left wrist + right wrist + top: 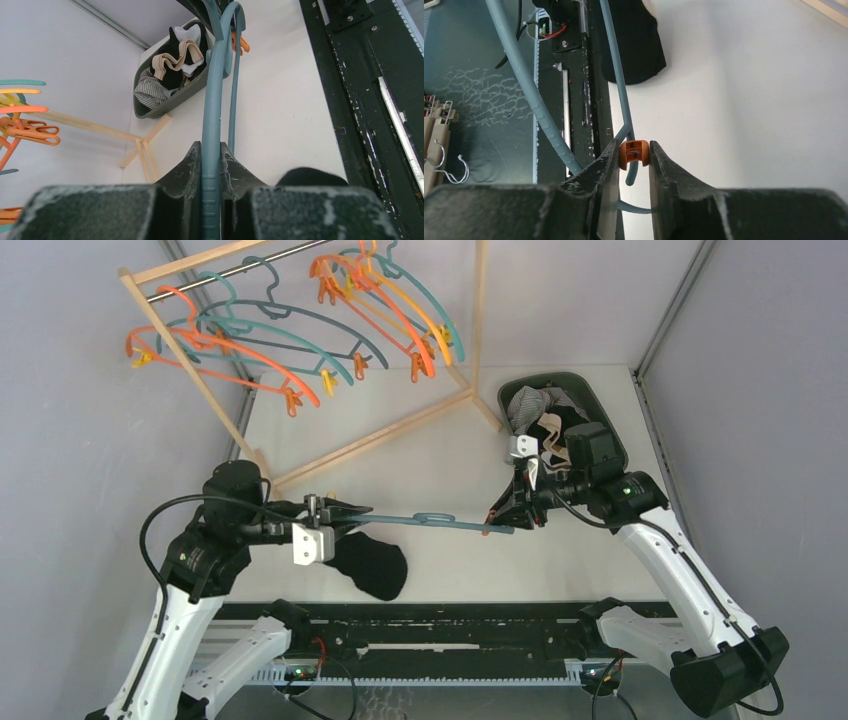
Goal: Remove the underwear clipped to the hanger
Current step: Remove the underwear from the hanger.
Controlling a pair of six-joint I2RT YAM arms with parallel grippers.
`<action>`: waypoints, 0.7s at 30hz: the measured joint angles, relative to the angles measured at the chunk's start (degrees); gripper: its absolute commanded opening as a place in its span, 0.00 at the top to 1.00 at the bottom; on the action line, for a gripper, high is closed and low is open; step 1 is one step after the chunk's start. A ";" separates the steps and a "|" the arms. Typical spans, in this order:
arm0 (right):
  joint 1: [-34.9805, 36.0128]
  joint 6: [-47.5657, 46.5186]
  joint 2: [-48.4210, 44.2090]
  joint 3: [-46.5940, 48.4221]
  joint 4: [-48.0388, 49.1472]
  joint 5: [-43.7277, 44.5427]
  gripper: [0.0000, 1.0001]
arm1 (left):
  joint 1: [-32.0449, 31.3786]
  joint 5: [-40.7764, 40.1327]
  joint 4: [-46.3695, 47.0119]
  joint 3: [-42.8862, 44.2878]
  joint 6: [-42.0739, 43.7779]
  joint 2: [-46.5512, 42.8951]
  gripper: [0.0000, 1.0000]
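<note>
White tabletop (pixel 420 450), grey walls. Right claw (pixel 505 515) clenched on one orange clip (pixel 634 154) at the right end of one teal hanger (pixel 430 520). Left claw (pixel 210 150) clamped on its left end, long axis left-to-right mid-frame. One black underwear (pixel 375 565) dangling lower left, just beside left claw, well apart from right.

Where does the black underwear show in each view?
Top external: black underwear lower left of centre, under the teal hanger.
Left wrist: underwear bottom right, only partly showing.
Right wrist: underwear top centre.
Shared landmark: the hanger's orange clip.
</note>
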 measured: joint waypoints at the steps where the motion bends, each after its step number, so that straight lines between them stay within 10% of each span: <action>1: -0.07 -0.07 -0.07 0.00 -0.02 -0.02 0.68 | 0.00 0.00 0.00 0.00 0.00 0.02 1.00; 21: -5.42 0.46 -2.58 5.55 -4.57 0.11 0.33 | 0.15 0.13 3.45 -3.89 0.04 -1.14 1.00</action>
